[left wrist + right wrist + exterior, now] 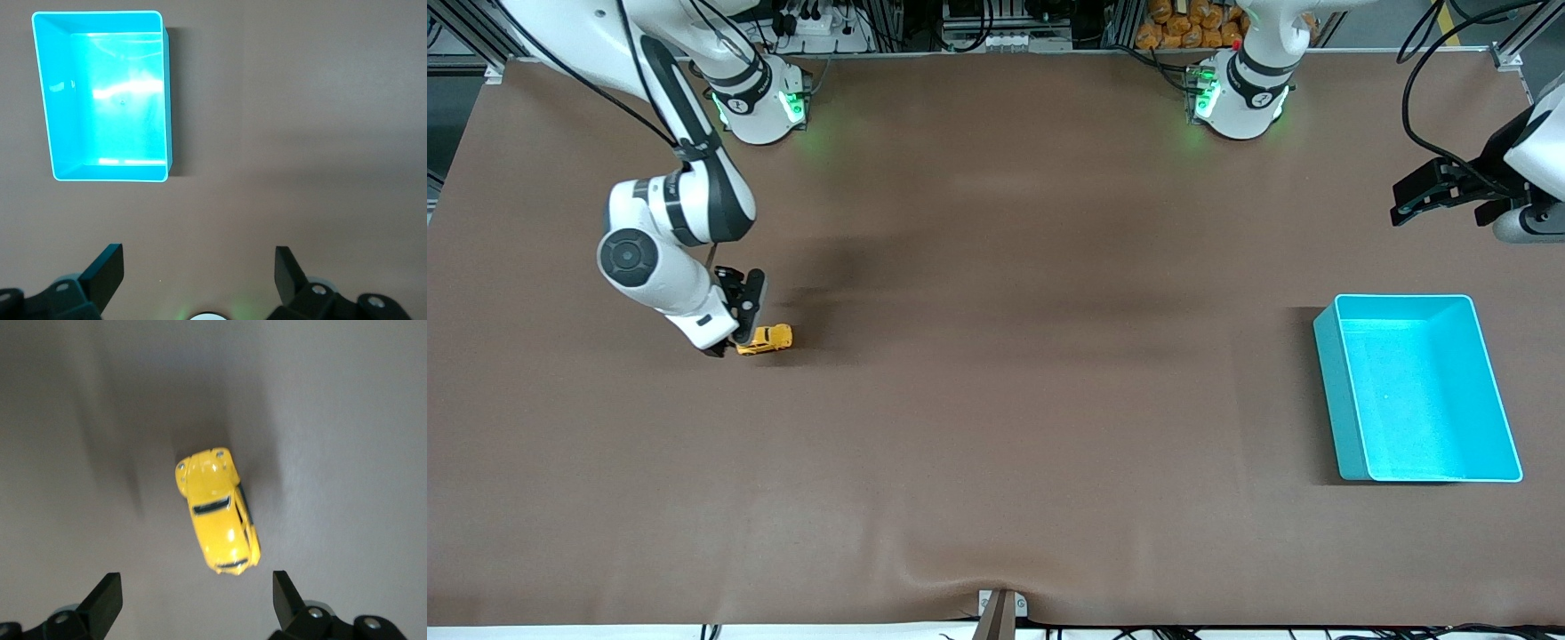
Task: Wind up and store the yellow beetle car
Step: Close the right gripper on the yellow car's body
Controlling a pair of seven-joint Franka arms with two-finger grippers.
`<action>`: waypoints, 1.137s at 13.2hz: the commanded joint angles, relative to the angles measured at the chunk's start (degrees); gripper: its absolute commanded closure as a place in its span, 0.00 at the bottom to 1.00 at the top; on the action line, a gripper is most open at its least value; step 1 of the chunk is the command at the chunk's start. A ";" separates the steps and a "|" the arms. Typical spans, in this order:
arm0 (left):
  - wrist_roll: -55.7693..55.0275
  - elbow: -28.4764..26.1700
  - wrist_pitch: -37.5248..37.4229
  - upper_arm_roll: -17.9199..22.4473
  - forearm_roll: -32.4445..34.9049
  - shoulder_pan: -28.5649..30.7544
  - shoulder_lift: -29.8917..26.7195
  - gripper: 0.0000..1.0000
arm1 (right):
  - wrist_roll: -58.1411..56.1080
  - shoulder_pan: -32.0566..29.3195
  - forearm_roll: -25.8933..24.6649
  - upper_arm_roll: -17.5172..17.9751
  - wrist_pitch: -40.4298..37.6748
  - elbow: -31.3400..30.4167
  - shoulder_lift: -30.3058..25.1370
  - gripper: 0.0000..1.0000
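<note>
The yellow beetle car (767, 339) stands on its wheels on the brown table toward the right arm's end. My right gripper (729, 331) hangs low just beside one end of the car, open. In the right wrist view the car (217, 511) lies a little ahead of the two spread fingertips (107, 595), and nothing sits between them. My left gripper (1436, 192) waits in the air at the left arm's end of the table, open and empty. Its wrist view looks down on the cyan bin (61, 100), well ahead of its fingertips (288, 267).
The cyan bin (1338, 391) stands empty on the table toward the left arm's end, nearer the front camera than the left gripper. Brown cloth covers the whole table, with a small wrinkle and a clamp (1000, 613) at the front edge.
</note>
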 commanded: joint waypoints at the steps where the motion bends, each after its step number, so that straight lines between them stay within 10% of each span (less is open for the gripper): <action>1: 0.93 0.18 0.00 -0.21 1.02 0.06 -0.23 0.00 | -3.08 0.31 -0.34 -0.07 2.42 1.05 3.34 0.01; 15: 0.93 0.18 0.00 -0.21 1.02 0.15 -0.32 0.00 | -2.91 4.62 -1.40 -0.24 7.61 1.57 6.51 0.20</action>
